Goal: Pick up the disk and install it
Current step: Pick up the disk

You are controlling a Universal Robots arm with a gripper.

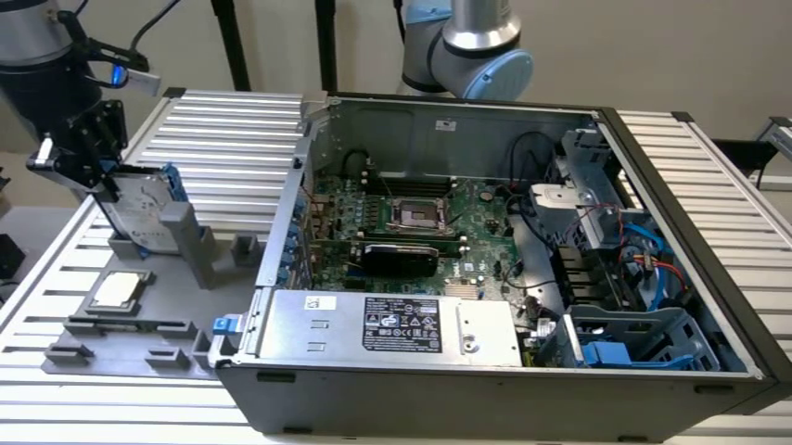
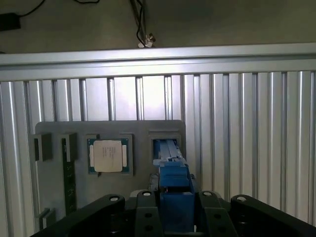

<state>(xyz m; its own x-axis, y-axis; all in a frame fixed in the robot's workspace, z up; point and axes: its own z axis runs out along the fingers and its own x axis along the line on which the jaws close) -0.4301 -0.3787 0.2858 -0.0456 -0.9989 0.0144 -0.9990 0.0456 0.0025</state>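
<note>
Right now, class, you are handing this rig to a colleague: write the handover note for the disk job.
Gripper: opening at the disk, around its blue bracket.
Disk: upright in the grey holder at the exterior view's left, outside the open computer case.
Done: gripper brought to the disk.
Left: disk not yet out of the holder, not yet installed in the case.

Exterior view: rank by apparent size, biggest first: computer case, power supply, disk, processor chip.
1. computer case
2. power supply
3. disk: upright in its holder and partly hidden, so its lead over the chip is unsure
4. processor chip
</note>
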